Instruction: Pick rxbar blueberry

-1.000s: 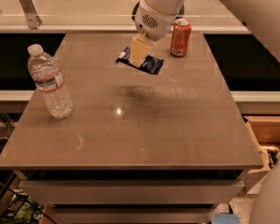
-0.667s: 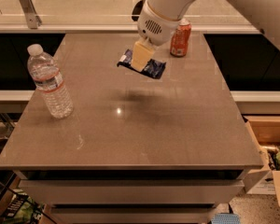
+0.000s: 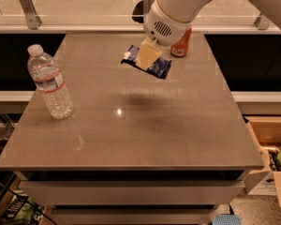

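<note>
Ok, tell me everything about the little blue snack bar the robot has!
The rxbar blueberry is a small flat bar in a dark-blue wrapper with a white patch at its left end. It hangs tilted above the far middle of the table, touching only the gripper, whose cream fingers are shut across its middle. Its shadow lies on the table below.

Gripper (image 3: 148,55), held above the far middle of the tabletop (image 3: 131,139): white housing, pale yellow jaws clamped on the snack bar (image 3: 161,68).
Snack bar: dark navy wrapper, white patch at one end.
Tabletop: plain grey-brown, glossy.
Can (image 3: 181,46): orange-red.
Bottle (image 3: 49,81): clear, white cap, pale label with reddish band.
</note>
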You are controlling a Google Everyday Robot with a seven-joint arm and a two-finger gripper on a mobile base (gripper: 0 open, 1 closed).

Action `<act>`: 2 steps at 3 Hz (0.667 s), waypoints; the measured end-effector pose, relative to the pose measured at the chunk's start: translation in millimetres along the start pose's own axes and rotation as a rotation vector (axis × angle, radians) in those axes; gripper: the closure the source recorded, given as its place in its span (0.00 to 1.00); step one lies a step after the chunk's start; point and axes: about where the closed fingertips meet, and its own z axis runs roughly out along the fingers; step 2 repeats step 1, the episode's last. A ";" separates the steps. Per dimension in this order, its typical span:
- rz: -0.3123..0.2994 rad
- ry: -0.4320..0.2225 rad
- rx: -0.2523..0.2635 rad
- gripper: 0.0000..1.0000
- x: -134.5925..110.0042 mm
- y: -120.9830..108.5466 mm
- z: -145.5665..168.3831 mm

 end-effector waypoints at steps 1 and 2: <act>0.000 0.000 0.000 1.00 0.0 0.0 0.0; 0.000 0.000 0.000 1.00 0.0 0.0 0.0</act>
